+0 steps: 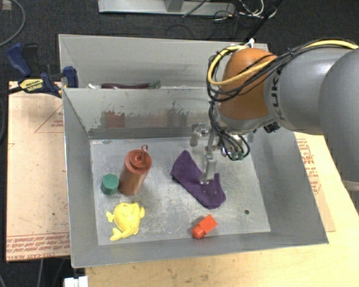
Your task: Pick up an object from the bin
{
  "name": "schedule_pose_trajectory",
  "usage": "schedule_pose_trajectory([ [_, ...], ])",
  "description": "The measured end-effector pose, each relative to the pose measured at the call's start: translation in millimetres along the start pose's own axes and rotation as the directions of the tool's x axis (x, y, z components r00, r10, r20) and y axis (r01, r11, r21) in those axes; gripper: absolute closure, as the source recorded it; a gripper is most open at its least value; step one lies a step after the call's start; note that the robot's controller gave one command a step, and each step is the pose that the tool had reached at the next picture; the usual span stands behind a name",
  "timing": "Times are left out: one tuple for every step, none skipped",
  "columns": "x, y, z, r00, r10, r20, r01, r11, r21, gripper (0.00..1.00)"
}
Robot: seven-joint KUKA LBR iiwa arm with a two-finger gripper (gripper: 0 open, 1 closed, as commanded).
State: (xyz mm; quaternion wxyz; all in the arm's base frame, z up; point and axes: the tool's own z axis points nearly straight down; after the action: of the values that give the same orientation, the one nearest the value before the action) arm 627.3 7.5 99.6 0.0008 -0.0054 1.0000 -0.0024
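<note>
Where my arm reaches in from the right of the view, my gripper point(207, 173) hangs low over the middle of the grey metal bin point(78, 142), its tip down against the purple cloth point(197, 189); whether it is spread or pressed together I cannot tell from this angle, nor whether any of the fabric is pinched in it; the cloth lies crumpled on the bin floor, running from a raised fold on its left side down towards the front right; above it sits the orange cover point(245, 85) of my wrist, looped with yellow cables; near the front wall, just beyond the cloth's lower end, lies a small orange piece point(203, 226); well apart to the left a brown bottle point(134, 172) with a nozzle top lies tilted, a green cap point(110, 184) touching its left side; a yellow toy figure point(125, 219) lies in front of those two.
</note>
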Motion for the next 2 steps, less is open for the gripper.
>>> schedule_pose_trajectory([
  [31.9, 19.1, 29.2, 0.991, -0.13, 0.005, 0.13, 0.991, -0.013, 1.0],
  [31.9, 19.2, 29.2, 0.991, -0.13, 0.005, 0.131, 0.991, -0.013, 1.0],
])
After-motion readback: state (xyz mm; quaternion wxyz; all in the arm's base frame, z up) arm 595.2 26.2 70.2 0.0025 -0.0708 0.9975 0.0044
